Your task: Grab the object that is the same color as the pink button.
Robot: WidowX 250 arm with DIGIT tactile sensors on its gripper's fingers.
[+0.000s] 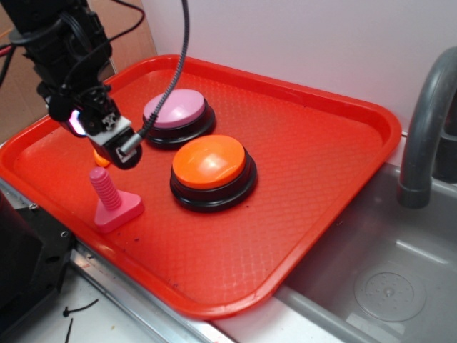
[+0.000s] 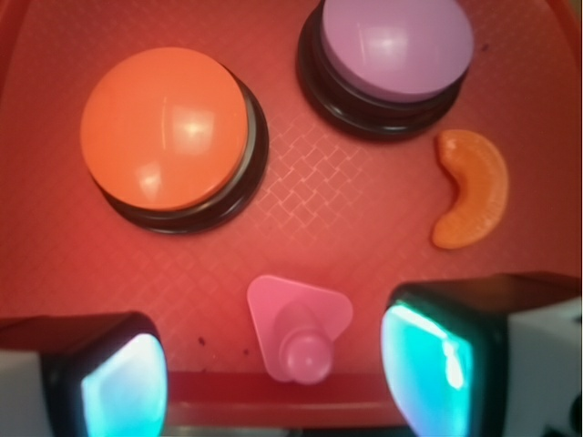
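tool point(image 2: 278, 373): fingers spread wide, holding nothing, hovering above the red tray point(image 1: 321, 150).
pink bolt point(image 2: 299, 326): stands upright on its flat base, below the tool and between its two fingers in the wrist view; shaft points up toward the tool.
pink button point(image 2: 396, 47): farther ahead, paler than the bolt's colour.
orange button point(image 2: 164, 127): ahead, clear of the bolt.
orange slice point(image 2: 474, 189): ahead of one finger, apart from the bolt.
obstruction: none seems to block a straight descent.
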